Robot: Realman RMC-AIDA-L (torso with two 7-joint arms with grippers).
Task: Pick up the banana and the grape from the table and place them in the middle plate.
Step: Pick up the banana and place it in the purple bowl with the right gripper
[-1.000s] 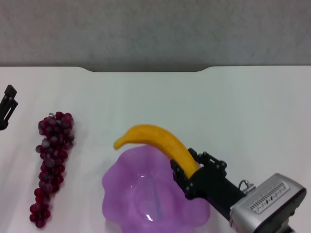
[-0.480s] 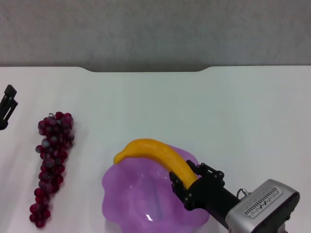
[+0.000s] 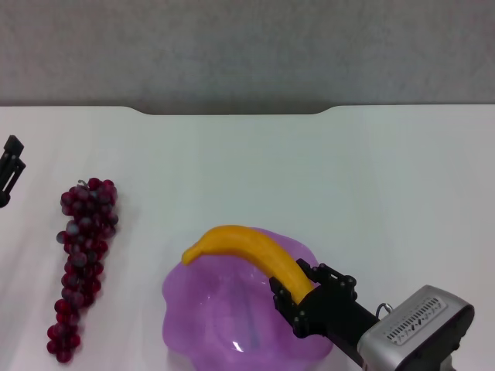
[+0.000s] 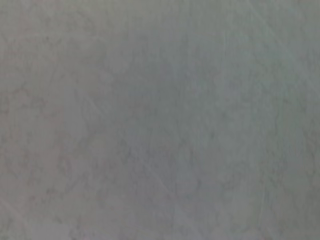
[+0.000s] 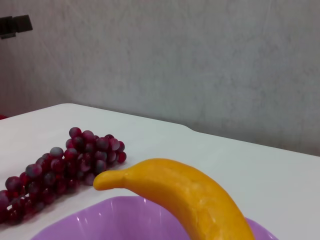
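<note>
My right gripper (image 3: 298, 297) is shut on one end of the yellow banana (image 3: 247, 251) and holds it over the purple scalloped middle plate (image 3: 193, 309). The banana's free end points left above the plate's far rim. In the right wrist view the banana (image 5: 185, 192) arcs over the plate's rim (image 5: 95, 220). The dark red grape bunch (image 3: 81, 259) lies on the white table (image 3: 348, 185) to the left of the plate, and shows in the right wrist view (image 5: 60, 167). My left gripper (image 3: 9, 168) sits at the far left edge, beyond the grapes.
The table's far edge has a notch (image 3: 232, 112) with a grey wall behind. The left wrist view shows only a blank grey surface.
My right gripper has drawn back towards me and lowered with the banana, so the banana now sits over the plate instead of beyond its far rim. The grapes and left arm have not moved.
</note>
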